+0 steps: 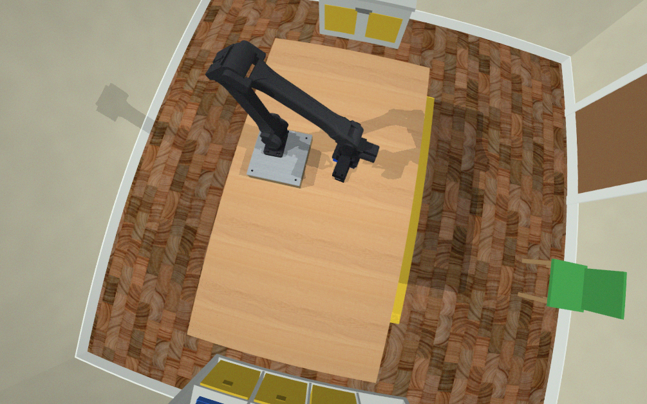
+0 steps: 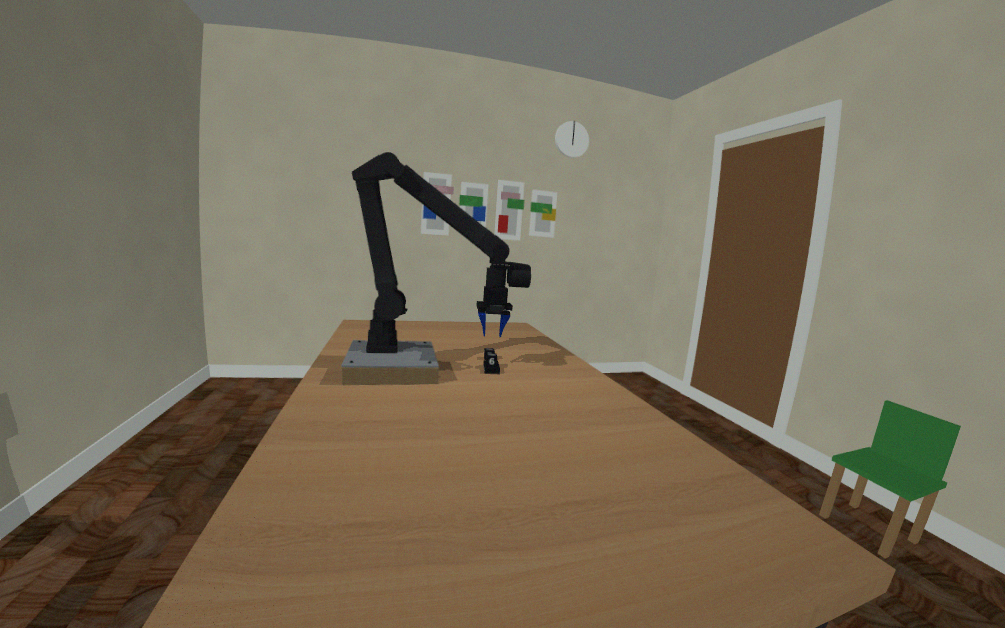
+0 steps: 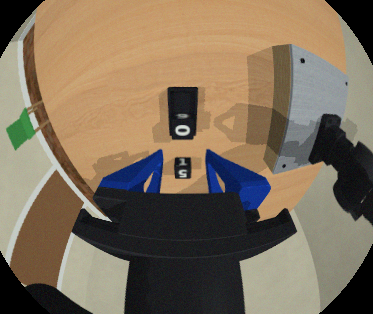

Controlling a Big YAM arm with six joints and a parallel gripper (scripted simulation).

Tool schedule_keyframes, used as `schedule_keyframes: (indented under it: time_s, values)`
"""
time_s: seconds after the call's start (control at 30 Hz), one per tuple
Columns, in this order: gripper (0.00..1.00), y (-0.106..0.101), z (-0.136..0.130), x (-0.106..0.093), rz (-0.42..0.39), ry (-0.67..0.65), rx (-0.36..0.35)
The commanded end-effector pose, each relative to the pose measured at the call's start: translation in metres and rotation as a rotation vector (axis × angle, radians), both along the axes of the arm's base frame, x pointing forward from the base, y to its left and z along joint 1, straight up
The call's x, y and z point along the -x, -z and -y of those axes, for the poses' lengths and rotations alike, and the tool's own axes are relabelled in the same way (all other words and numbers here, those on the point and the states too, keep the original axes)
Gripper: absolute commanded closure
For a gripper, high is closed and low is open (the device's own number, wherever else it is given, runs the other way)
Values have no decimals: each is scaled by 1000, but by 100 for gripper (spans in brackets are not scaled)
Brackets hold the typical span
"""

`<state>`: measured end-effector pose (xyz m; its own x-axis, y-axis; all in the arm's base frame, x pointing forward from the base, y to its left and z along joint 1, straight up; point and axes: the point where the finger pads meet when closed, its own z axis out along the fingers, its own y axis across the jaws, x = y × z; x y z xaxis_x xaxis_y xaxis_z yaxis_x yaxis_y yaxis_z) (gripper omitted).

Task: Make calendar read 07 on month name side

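The black tray (image 3: 182,102) (image 1: 341,181) lies on the table, long and narrow in the wrist view. A black cube (image 3: 182,130) (image 2: 491,361) sits in its end nearer the gripper, with 0 on top and what looks like a 6 on the side facing the tray's empty part. A second black cube (image 3: 182,168) stands on the table beyond that end, with 5 on top and 1 on the side facing the tray. My gripper (image 3: 184,154) (image 2: 491,336) is part open and empty, pointing down above the loose cube. No month's name can be read. The arm hides the loose cube in the top view.
The arm's grey base plate (image 1: 280,163) (image 2: 390,355) (image 3: 313,100) stands beside the tray. A yellow strip (image 1: 416,201) runs along the table's far long edge. A green chair (image 1: 586,289) (image 2: 892,460) stands away from the table.
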<state>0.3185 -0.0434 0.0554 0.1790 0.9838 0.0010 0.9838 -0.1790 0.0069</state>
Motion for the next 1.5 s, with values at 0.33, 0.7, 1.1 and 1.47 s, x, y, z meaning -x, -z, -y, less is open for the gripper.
schedule_keyframes:
  time_s: [0.33,0.7,1.1,1.47]
  values:
    - [53,15,3,-5,8,5,6]
    - [53,30,3,-6,8,5,6]
    - [53,35,5,-14,34,5,10]
    - [53,44,5,-9,20,5,8]
